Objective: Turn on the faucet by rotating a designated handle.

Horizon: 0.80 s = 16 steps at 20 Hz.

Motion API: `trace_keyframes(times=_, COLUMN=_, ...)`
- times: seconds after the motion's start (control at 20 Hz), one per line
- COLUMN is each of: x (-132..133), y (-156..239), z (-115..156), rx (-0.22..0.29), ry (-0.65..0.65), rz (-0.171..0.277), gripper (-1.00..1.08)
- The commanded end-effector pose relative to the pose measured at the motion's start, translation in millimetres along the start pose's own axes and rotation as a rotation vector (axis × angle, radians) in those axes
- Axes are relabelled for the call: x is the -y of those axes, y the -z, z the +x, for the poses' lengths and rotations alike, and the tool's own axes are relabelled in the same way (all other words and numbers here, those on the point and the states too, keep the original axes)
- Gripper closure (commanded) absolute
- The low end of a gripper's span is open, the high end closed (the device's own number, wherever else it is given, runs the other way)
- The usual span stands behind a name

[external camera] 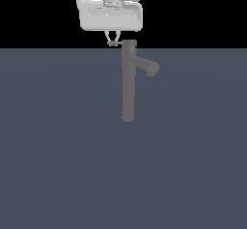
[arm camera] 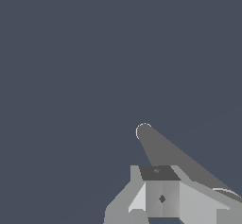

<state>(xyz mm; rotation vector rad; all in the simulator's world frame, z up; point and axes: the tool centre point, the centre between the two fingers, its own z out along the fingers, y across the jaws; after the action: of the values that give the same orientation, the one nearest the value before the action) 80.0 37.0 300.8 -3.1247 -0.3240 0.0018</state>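
Gripper (external camera: 112,41) hanging just beside faucet (external camera: 128,83) top on the exterior view's left, fingers nearly together and gripping nothing visible, probably staged level with the cap to push the handle (external camera: 117,44) sideways; spout (external camera: 148,67) opposite.

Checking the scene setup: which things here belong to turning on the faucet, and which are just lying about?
Belong to the job:
faucet
handle, small and hard to make out
gripper, fingers beside the faucet's top

Just lying about:
nothing seen, only the grey floor
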Motion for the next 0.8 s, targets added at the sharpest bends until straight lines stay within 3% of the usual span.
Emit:
trace_keyframes(times=0.0, x=0, y=0, z=1, rx=-0.001, ry=0.000, rz=0.000, gripper=1.08)
trace_keyframes(times=0.75, x=11, y=0, z=-37, rx=-0.001, ry=0.001, rz=0.000, gripper=1.08)
